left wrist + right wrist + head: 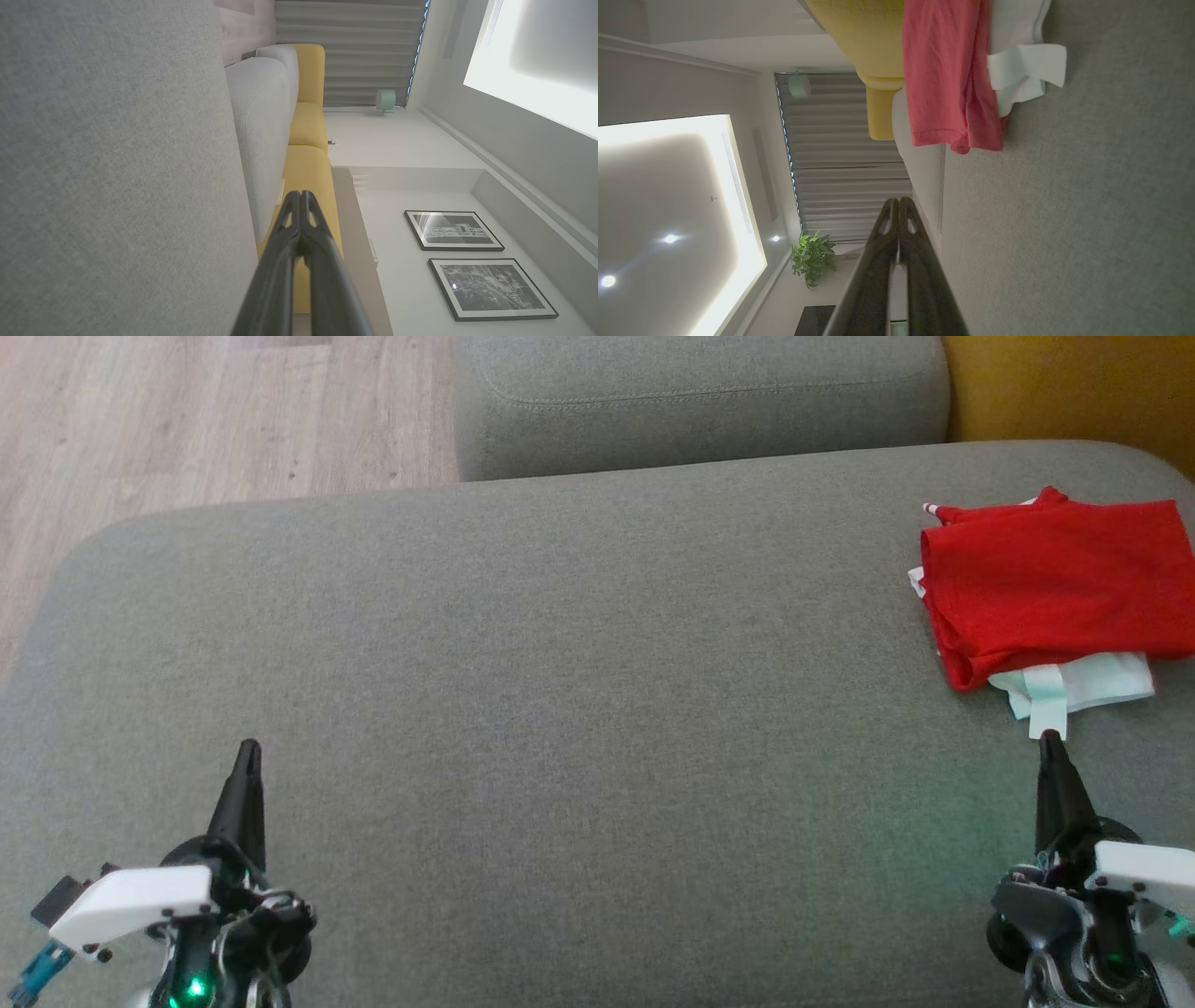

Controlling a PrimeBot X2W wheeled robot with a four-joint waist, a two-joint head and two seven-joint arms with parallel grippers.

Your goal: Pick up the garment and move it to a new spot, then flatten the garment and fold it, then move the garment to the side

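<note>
Garment is the red one, folded into a rough rectangle and parked at the far right of the grey seat, running off the head view's right edge. It's lying on top of a white cloth (there's a pale green strip on it, poking out toward the robot), and the white peeks out along the near side and a bit on the left. One red corner hangs a little loose at the near left.

Right gripper is at the lower right, fingers clenched tight together with nothing between them. Its tip points right at the end of that strip, and I honestly can't tell from the head view if it touches. In the right wrist view the red fabric and the strip sit up ahead of the closed fingers, with a plant and a curtain off in the background.

Left gripper is at the lower left over bare seat, well apart from the clothes, also clenched on nothing. Its wrist view looks along the seat at two frames on the wall.

Beyond the seat there's another grey cushion, wood floor to the upper left and a yellow cushion at the upper right.
</note>
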